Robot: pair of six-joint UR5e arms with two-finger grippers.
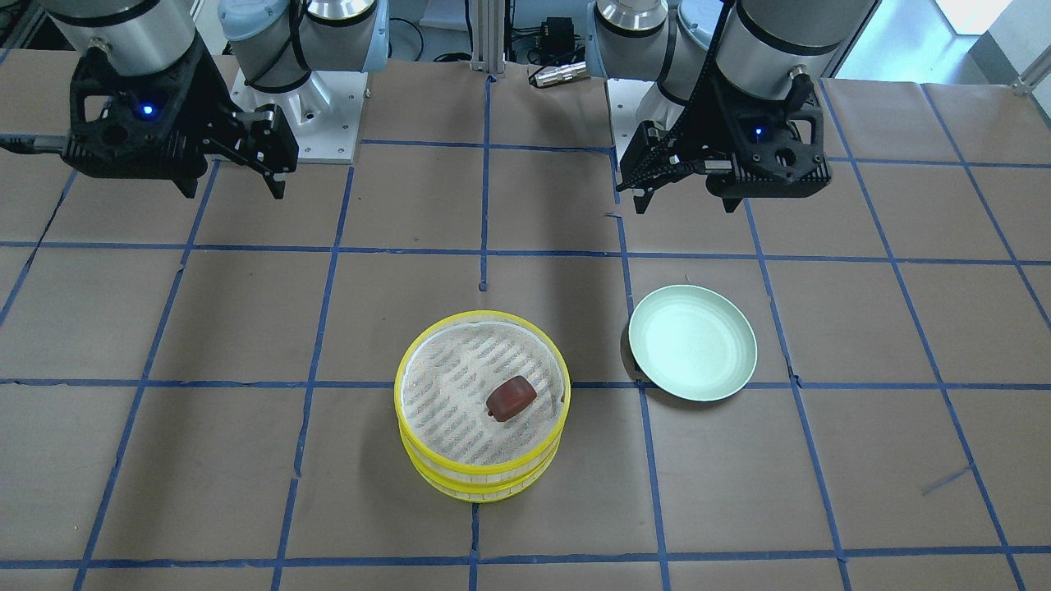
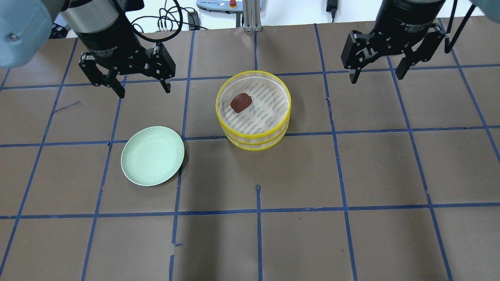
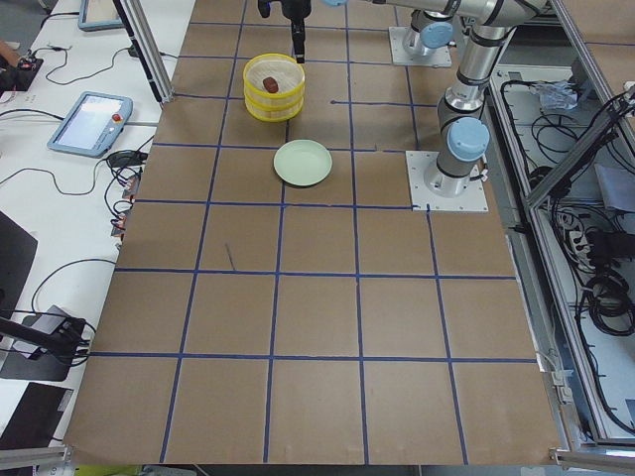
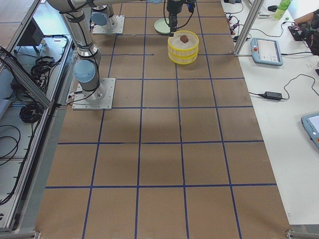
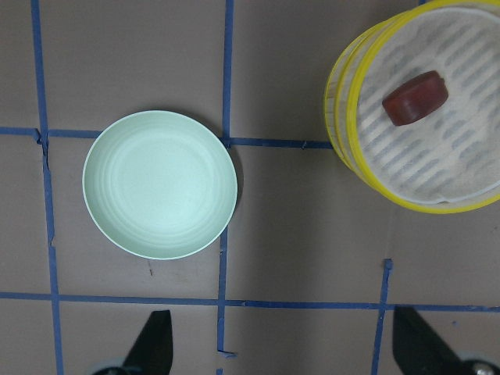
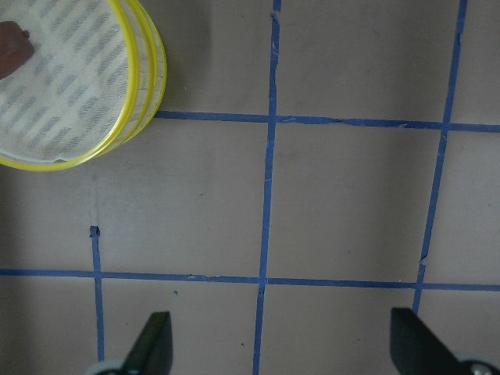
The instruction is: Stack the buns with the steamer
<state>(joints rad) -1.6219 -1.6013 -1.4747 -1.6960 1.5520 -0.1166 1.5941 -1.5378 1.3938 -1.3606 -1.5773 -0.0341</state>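
Observation:
The two steamer trays (image 1: 484,478) stand stacked one on the other at mid-table, also in the overhead view (image 2: 254,139). The reddish-brown bun (image 1: 511,398) lies on the top tray's mesh floor; it also shows in the overhead view (image 2: 240,102) and the left wrist view (image 5: 415,98). The white bun is hidden. My left gripper (image 2: 143,90) is open and empty, raised above the table behind the pale green plate (image 2: 152,155). My right gripper (image 2: 377,78) is open and empty, raised well to the right of the steamer.
The pale green plate (image 1: 692,342) is empty and sits left of the steamer, about a hand's width from it. Brown paper with blue tape lines covers the table. The arm bases (image 1: 316,107) stand at the robot's edge.

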